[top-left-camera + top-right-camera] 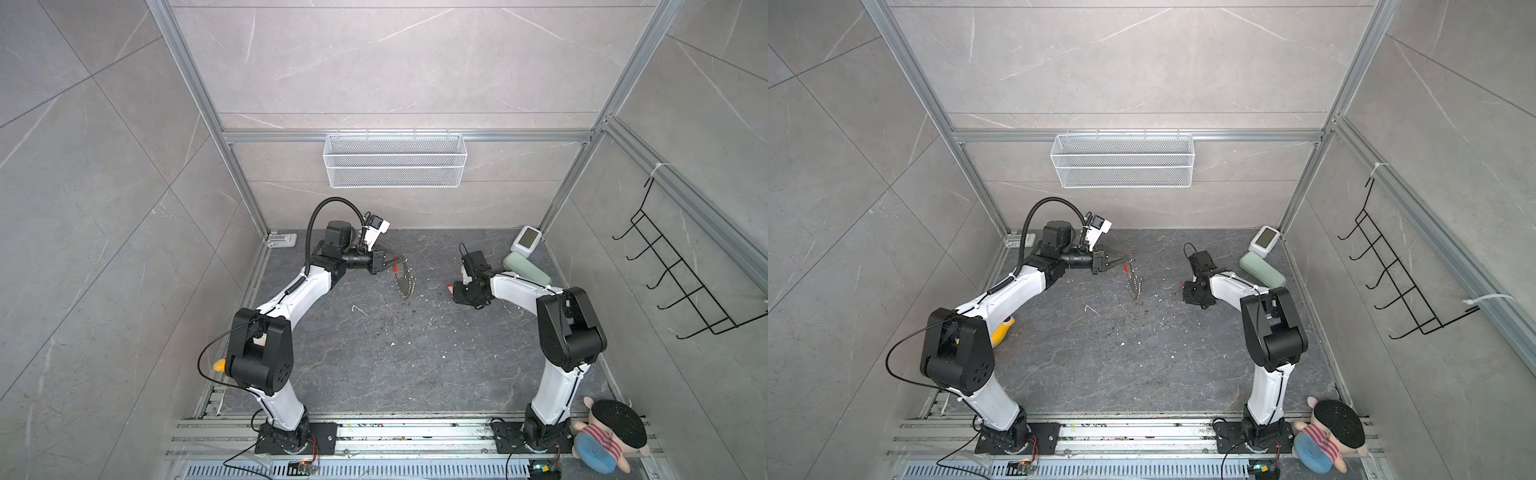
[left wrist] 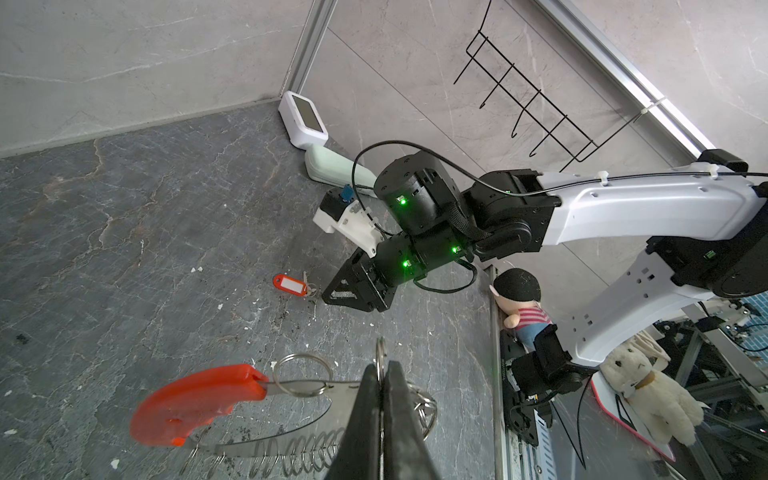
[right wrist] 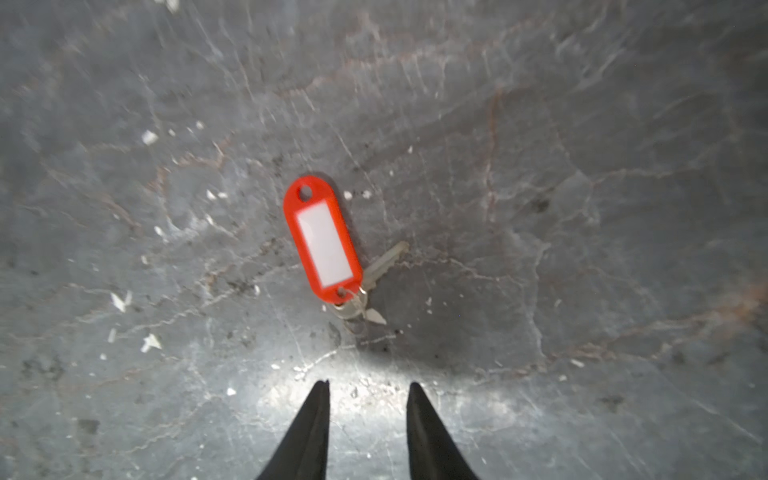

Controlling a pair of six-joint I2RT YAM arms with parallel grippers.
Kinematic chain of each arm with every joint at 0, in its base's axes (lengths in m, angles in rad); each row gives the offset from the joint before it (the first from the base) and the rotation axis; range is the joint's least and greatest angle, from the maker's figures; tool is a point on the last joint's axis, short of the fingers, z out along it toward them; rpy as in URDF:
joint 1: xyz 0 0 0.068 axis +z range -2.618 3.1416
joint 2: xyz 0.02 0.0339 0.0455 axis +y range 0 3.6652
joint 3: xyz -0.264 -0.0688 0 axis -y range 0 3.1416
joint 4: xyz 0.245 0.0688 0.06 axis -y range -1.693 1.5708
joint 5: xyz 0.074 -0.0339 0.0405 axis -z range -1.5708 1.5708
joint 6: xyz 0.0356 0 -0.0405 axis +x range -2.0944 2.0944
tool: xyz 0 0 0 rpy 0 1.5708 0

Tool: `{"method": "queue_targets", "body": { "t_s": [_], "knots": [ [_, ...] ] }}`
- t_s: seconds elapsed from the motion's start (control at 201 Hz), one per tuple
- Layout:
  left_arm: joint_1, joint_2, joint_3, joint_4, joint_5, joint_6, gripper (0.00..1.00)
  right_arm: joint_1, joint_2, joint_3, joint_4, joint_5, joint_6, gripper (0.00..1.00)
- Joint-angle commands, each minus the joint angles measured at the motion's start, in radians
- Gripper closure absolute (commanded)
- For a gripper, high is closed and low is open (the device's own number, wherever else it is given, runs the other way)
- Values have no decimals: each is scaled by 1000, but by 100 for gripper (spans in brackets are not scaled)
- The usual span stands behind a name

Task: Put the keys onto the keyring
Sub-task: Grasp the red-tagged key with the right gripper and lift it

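Since the keys lie flat on the tabletop right of the middle, just ahead of the right jaws and not between them, the pickup looks like the risky part. Those jaws stand spread and empty, and the gap seems narrow. I judge that coming down on the thin red tag could shove it along or let it skid out, and a grip on the tag alone would leave the small keys dangling.

The keyring hangs above the tabletop left of the middle, well apart from the keys. The left jaws are pressed together on what looks like one of its wire loops. Held by so little, it may swing or twist when the keys are brought to it, or slip out altogether.

Counted:
- one keyring, with one red handle and more loops than can be told
- one red tag
- what look like two small keys on it, though blur leaves that unsure
- two pairs of jaws
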Motion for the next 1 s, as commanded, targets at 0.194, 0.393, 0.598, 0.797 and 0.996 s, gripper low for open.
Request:
{"method": "queue_targets", "body": {
  "t_s": [0.194,0.393,0.598,0.797,0.996],
  "knots": [
    [-5,-9,35,12,39,-7,100,-6,32,-1,89,-7,68,67],
    [-5,-13,38,0,39,7,100,-8,59,-10,104,-25,79,67],
    [-5,-8,47,-2,39,4,100,-12,71,-13,107,-27,81,67],
    [-5,-6,55,-10,39,4,100,-15,89,-15,117,-35,81,74],
    [-6,-3,58,-13,39,6,100,-15,88,-22,126,-40,83,80]
  ]
}}
